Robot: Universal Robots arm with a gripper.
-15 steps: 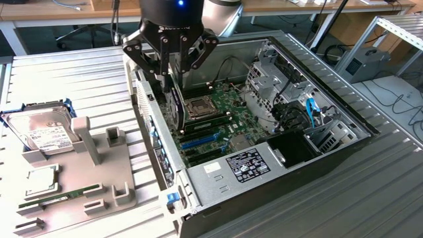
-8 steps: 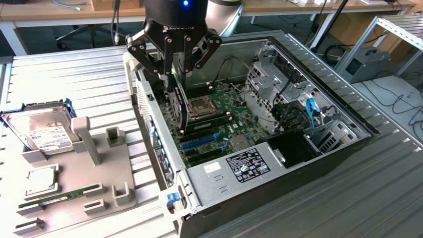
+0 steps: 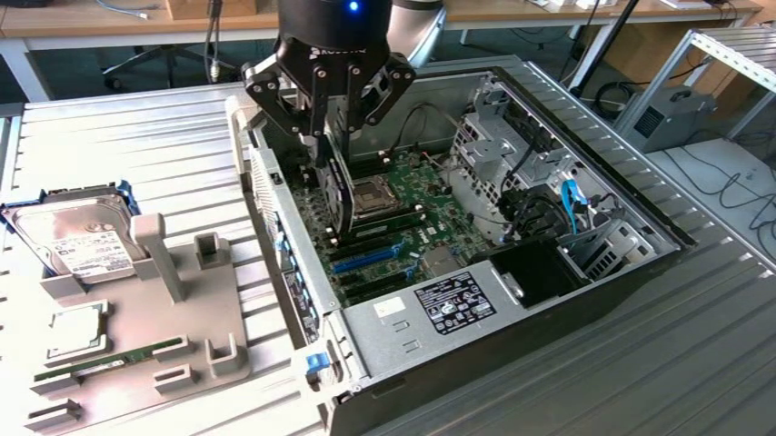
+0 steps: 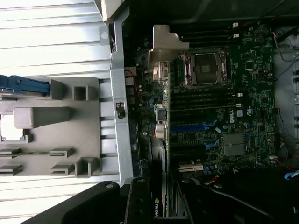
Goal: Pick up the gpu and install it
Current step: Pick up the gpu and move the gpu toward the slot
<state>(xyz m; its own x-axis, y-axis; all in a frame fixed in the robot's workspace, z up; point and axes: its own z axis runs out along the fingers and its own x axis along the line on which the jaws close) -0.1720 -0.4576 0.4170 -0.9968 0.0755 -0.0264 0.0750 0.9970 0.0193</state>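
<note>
The gpu (image 3: 341,193), a thin black card with a silvery metal bracket, hangs on edge inside the open computer case (image 3: 401,331), just over the motherboard (image 3: 419,227) near the CPU socket (image 3: 371,191). My gripper (image 3: 330,136) is shut on the card's upper edge. In the wrist view the gpu (image 4: 159,140) runs edge-on from my gripper (image 4: 159,205) out to its bracket (image 4: 164,49), and it lies beside the blue expansion slots (image 4: 194,127), close to the case's rear wall.
A grey parts fixture (image 3: 182,318) at the exterior view's left holds a silver hard drive (image 3: 75,238), a CPU (image 3: 75,329) and a green RAM stick (image 3: 109,359). Drive cages and cables (image 3: 533,182) crowd the case's far side. The power supply (image 3: 449,300) sits at its near end.
</note>
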